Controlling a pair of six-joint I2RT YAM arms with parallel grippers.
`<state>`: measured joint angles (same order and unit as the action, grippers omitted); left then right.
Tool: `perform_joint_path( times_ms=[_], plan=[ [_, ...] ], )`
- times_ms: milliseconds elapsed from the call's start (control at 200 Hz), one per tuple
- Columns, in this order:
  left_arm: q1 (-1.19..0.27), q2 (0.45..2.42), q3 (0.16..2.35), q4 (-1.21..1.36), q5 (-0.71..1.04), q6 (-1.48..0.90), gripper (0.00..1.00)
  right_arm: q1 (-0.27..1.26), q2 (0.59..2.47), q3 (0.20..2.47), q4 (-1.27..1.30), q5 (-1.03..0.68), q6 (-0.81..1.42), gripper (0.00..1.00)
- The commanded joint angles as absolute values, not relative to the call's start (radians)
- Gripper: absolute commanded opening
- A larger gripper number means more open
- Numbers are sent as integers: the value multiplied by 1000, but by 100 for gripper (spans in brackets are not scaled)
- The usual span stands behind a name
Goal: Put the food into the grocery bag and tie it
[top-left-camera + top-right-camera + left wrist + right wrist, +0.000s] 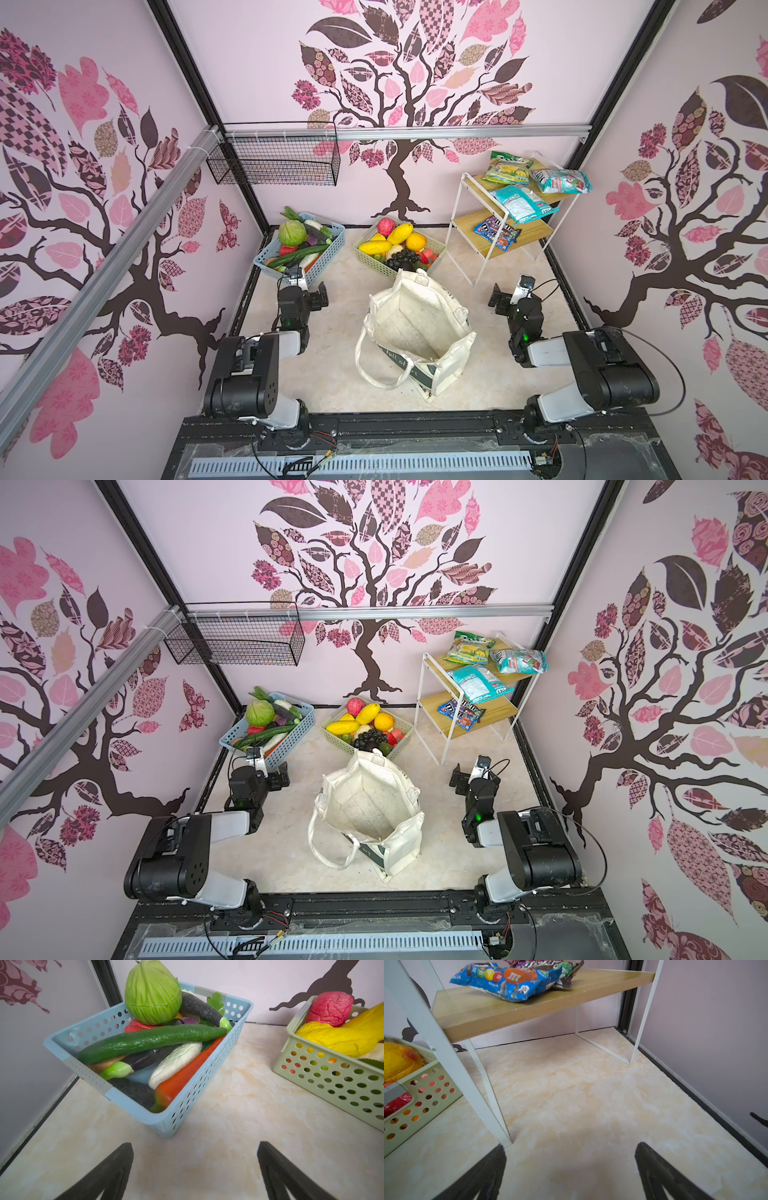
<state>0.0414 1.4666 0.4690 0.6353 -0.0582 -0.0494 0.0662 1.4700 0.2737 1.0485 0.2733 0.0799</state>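
**Arms folded up front, hands wide, nothing bagged yet**

Nearest me, the two arms (245, 374) are sitting folded by the front rail (415, 428). My left hand (195, 1144) is gaping wide over bare counter (228, 1105), holding nothing and facing the blue basket (199, 1093) just ahead. My right hand (570, 1145) is gaping just as wide, also empty. It is looking under the shelf (488, 1005) of snack packets (508, 982), which I am leaving alone.

In both top views the grocery bag (419, 328) is standing mid-counter between the arms, mouth open and looking empty inside. One handle loop (375, 384) is trailing on the counter. The vegetables and fruit are sitting in the two baskets behind it. The cabbage (152, 993) and cucumber (149, 1040) are lying in the blue one, and the grapes (401, 257) and yellow fruit (400, 233) in the green basket (376, 259).

I am judging this as the very start, with the first pick not yet made. Next I am wanting the left hand rising over the blue rim and closing on the cucumber, which is lying on top. Then it is carrying the cucumber to the bag mouth without snagging fabric.
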Motion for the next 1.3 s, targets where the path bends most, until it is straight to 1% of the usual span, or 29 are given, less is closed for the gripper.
perform_joint_path(
  times_ms=[0, 135, 295, 465, 580, 685, 795, 1015, 1070, 1295],
  plan=[
    [40, 1422, 538, 498, -111, -64, 97, 69, 1385, 361, 843, 315, 122, 100],
    [33, 1374, 564, 454, -202, -113, 97, 68, 1329, 395, 696, 315, 216, 100],
    [30, 1363, 638, 333, -283, -259, 97, 83, 1260, 448, 501, 341, 236, 99],
    [14, 1404, 742, 172, -294, -317, 97, 83, 1205, 509, 327, 242, 326, 97],
    [-43, 1441, 867, -66, -383, -335, 89, 86, 1198, 557, 215, 158, 365, 95],
    [-95, 1459, 997, -266, -418, -374, 89, 87, 1190, 581, 142, 107, 375, 94],
    [-109, 1428, 1074, -402, -368, -438, 89, 90, 1186, 597, 94, 62, 387, 93],
    [-131, 1363, 1248, -668, -183, -490, 88, 115, 1195, 627, 19, 12, 408, 92],
    [-160, 1352, 1289, -719, -150, -476, 88, 123, 1196, 631, 8, 6, 406, 93],
    [-333, 1320, 1418, -894, -114, -440, 88, 139, 1199, 647, -17, -14, 397, 93]
  ],
)
